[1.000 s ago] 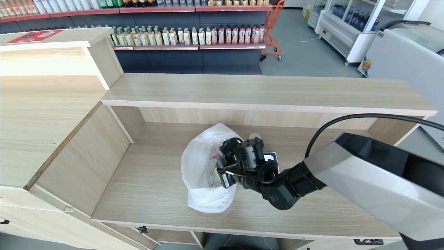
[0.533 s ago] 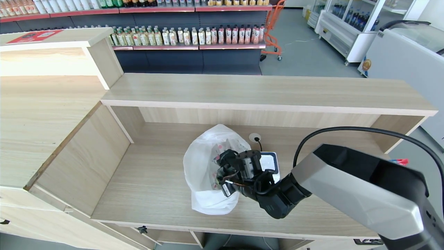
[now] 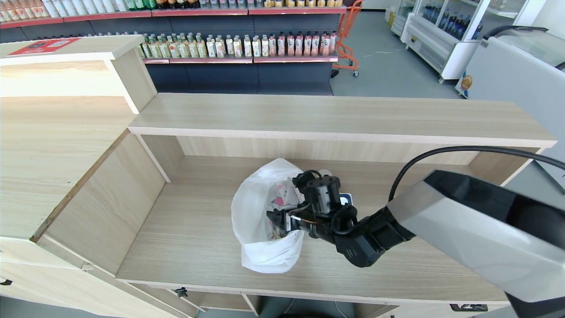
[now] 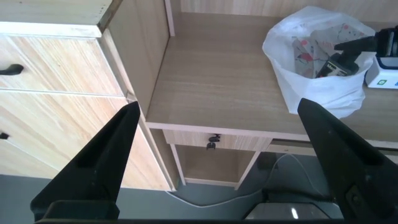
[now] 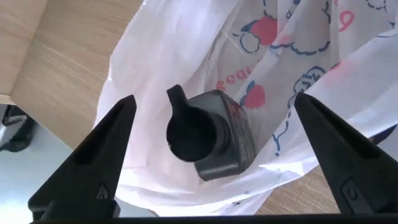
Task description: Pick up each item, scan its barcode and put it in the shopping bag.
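Seen from the head camera, the right gripper (image 3: 273, 218) hangs in the open mouth of the white shopping bag (image 3: 254, 212), which stands near the middle of the lower wooden counter (image 3: 190, 229). The scanner (image 3: 347, 199) sits just beside the bag on the robot's right, partly hidden behind the arm's wrist. Shelves of drink bottles (image 3: 238, 45) line the aisle beyond the counter's raised top. In the left wrist view, the left gripper (image 4: 219, 109) hangs off the counter's front edge, near a pale wood cabinet (image 4: 56, 68). It is well apart from the bag, and its jaws are spread wide with nothing between them. Farther off in this view, the other arm's dark fingers reach into the bag's opening. The right wrist view looks straight down into the bag, where the right gripper's jaws stand wide apart and grip nothing. Below them a dark bottle (image 5: 217, 138) with a black cap stands upright against the white plastic, free of both fingers. Beside it the bag's own plastic is printed with red and blue figures.
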Robot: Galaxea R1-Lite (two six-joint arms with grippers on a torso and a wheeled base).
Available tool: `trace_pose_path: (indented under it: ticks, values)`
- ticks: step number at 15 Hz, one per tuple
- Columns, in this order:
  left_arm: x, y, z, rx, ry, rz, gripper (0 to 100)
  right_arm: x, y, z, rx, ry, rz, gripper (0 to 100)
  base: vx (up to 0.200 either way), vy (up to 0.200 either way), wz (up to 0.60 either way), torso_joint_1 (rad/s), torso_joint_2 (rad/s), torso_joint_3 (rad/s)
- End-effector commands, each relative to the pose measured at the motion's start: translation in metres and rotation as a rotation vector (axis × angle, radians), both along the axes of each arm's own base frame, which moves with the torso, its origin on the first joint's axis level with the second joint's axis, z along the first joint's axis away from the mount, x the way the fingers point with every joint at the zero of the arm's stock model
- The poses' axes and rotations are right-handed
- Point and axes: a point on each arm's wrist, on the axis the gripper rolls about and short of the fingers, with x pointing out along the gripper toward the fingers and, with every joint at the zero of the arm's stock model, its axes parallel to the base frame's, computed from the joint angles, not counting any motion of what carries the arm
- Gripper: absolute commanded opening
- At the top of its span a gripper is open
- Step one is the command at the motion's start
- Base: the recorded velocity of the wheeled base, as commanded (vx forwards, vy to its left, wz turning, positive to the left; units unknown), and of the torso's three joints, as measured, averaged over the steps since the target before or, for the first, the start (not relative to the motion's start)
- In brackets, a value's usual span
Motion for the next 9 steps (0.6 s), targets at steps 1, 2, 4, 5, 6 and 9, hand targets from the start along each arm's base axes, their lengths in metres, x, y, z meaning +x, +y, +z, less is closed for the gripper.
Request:
trace_pose_path:
  ticks: [1,2,4,5,6,9]
  values:
    - [0.0,0.0,0.0,0.0,-0.002,0.001,100,-0.016,-0.038,0.072,0.152,0.071,-0.031,100,0.0,0.0,0.0,0.0,0.0,0.0]
    - [0.0,0.0,0.0,0.0,0.0,0.001,100,-0.024,-0.056,0.091,0.208,0.121,-0.038,100,0.0,0.0,0.0,0.0,0.0,0.0]
    - [0.0,0.0,0.0,0.0,0.0,0.001,100,-0.036,-0.091,0.119,0.265,0.113,-0.059,100,0.0,0.0,0.0,0.0,0.0,0.0]
    - [0.0,0.0,0.0,0.0,0.0,0.001,100,-0.054,-0.108,0.135,0.284,0.102,-0.044,100,0.0,0.0,0.0,0.0,0.0,0.0]
    - [0.0,0.0,0.0,0.0,0.0,0.001,100,-0.072,-0.125,0.154,0.304,0.075,-0.036,100,0.0,0.0,0.0,0.0,0.0,0.0]
    - [0.0,0.0,0.0,0.0,0.0,0.001,100,-0.111,-0.174,0.191,0.222,0.042,-0.111,100,0.0,0.0,0.0,0.0,0.0,0.0]
